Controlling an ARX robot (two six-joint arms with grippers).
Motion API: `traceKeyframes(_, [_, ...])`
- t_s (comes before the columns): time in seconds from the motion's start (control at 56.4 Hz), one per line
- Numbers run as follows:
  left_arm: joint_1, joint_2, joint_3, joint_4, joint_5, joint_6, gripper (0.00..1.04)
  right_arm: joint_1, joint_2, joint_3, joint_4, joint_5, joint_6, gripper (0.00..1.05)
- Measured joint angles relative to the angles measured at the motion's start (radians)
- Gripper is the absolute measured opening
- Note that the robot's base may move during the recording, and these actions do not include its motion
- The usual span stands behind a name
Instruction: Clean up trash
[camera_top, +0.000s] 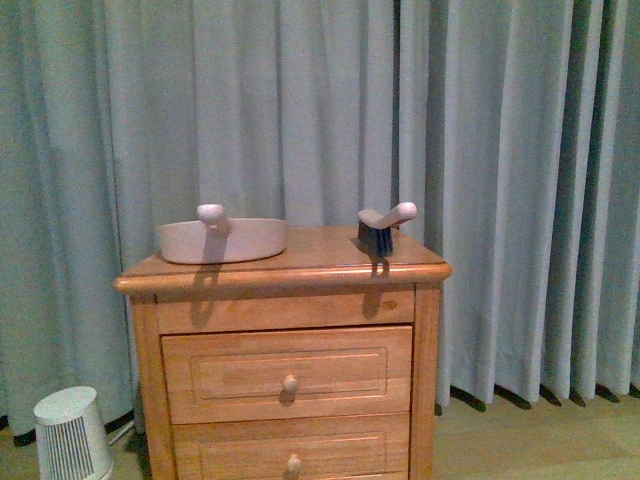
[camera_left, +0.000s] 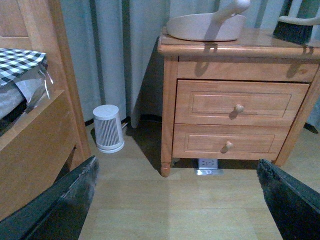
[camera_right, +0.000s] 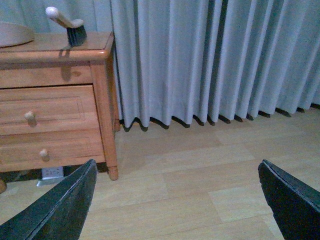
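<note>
Left gripper: my left gripper (camera_left: 176, 162) hangs low over the wooden floor (camera_left: 165, 210) with its jaws spread wide. Its dark fingers (camera_left: 65, 205) sit far apart and I hold nothing between them.
Right gripper: my right gripper (camera_right: 176, 162) is also low over the floor and spread just as wide. Its fingers (camera_right: 290, 200) are well apart, with only bare boards between them.
Trash: none of my three views shows it, so I cannot tell where it lies.
Nightstand: a wooden nightstand (camera_top: 280, 300) stands straight ahead of me against the curtain. It has two drawers, each with a round knob (camera_top: 290, 383).
Dustpan: a pale dustpan (camera_top: 222, 240) rests on the left part of the nightstand top, with its handle sticking up.
Brush: a hand brush (camera_top: 380, 228) with dark bristles stands on the right part of the top, well apart from the dustpan.
Curtain: a grey-blue pleated curtain (camera_top: 500, 150) fills the whole background and reaches down to the floor.
Fan: a small white slatted unit (camera_top: 72, 435) sits on the floor just left of the nightstand.
Bed: my left wrist view shows a wooden bed frame (camera_left: 35, 145) beside that unit, with a black-and-white checked cloth (camera_left: 20, 60) on it.
Socket: a white outlet (camera_left: 207, 164) shows under the nightstand.
</note>
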Motion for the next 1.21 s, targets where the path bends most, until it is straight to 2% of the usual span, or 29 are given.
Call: traceKeyframes(1.206, [0.000, 0.000, 0.000, 0.000, 0.000, 0.000, 0.97, 0.000, 0.000, 0.000, 0.000, 0.000, 0.000, 0.97])
